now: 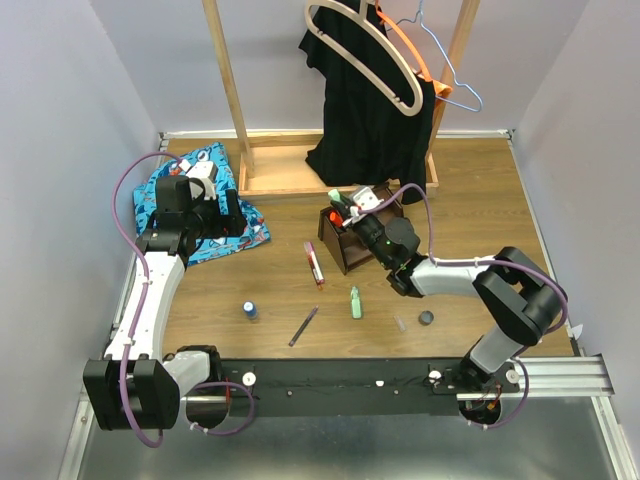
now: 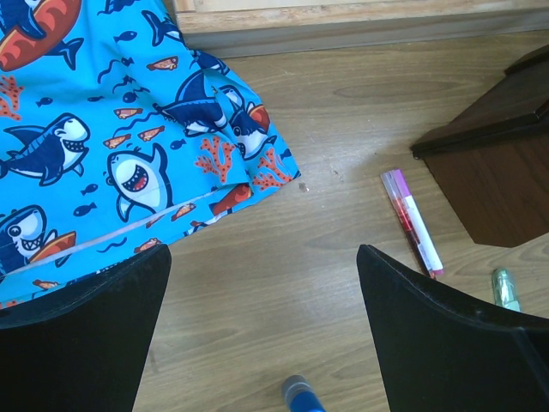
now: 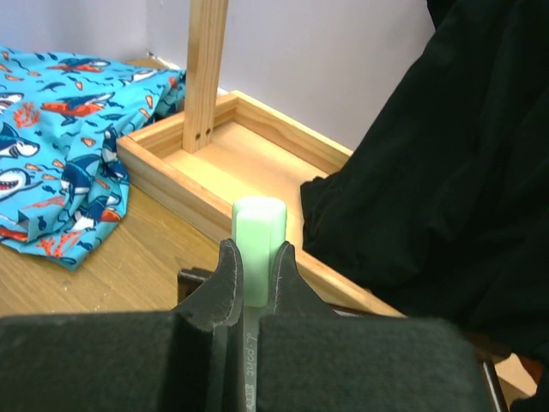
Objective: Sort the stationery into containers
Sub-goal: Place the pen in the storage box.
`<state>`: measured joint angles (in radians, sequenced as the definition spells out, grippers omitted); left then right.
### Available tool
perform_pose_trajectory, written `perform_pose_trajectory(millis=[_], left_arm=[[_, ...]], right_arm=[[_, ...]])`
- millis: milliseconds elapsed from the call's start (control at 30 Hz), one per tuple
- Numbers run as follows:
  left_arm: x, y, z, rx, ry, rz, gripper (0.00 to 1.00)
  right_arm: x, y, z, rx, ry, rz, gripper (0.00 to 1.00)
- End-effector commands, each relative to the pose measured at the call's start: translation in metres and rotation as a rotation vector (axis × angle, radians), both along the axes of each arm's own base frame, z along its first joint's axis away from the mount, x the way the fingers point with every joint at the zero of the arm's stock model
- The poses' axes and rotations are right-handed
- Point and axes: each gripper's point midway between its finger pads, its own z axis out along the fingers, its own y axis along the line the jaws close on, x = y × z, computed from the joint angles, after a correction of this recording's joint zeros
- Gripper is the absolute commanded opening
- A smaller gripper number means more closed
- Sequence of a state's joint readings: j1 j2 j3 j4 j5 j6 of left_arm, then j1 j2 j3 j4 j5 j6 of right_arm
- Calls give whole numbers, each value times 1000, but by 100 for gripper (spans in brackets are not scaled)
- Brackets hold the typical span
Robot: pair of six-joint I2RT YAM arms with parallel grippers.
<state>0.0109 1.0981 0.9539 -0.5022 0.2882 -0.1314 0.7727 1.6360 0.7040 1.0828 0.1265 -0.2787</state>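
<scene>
Clamping a pale green marker (image 3: 259, 219) tight between its fingers, the right tool (image 3: 256, 257) hangs over the far side of the dark brown organizer (image 1: 345, 248) at mid-desk. On the wooden desk (image 1: 200, 300) in front of the organizer lie a pink marker (image 1: 315, 266), a second green marker (image 1: 354, 302), a thin purple pen (image 1: 303, 326), a small blue bottle (image 1: 249, 310) and a dark round disc (image 1: 426, 318). The left tool (image 2: 264, 318) stands spread wide above the edge of the shark-print cloth (image 2: 103, 129).
</scene>
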Motion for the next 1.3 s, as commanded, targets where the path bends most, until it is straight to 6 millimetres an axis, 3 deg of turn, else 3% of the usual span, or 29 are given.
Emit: perform_pose_trajectory(millis=[0,200,467,700,800,833,933,1100,1167,1200,1267], left_arm=[[2,-4,6,-6,-23,-23,99],[0,-5,6,-8,-27,-25,99],[-3,-5,9,-18,-47,-20,99],[-9,-7,9,-28,-52,-24,99],[-11,-8,8,-31,-50,-24,99],[-12,-8,7,-35,-49,-25,99],[-12,-9,7,-40,-53,-25,99],[-12,-10,11,-51,-65,-25,99],[-11,-11,14,-57,-78,-27,99],[-11,-12,17,-62,-87,-29,99],[-9,-13,20,-70,-103,-29,99]], right_arm=[[0,-12,-12,3,28,-45,1],[-6,-18,-21,-18,63,-49,1],[-16,-24,-17,-57,87,-36,1],[-27,-14,-39,-150,159,52,1],[-34,-8,-47,-190,178,108,13],[-35,-7,-48,-197,182,118,24],[-34,-7,-46,-200,196,117,43],[-33,-8,-37,-205,221,106,55],[-29,-7,-18,-182,213,91,59],[-31,-10,-20,-196,243,83,60],[-29,-10,3,-165,252,67,61]])
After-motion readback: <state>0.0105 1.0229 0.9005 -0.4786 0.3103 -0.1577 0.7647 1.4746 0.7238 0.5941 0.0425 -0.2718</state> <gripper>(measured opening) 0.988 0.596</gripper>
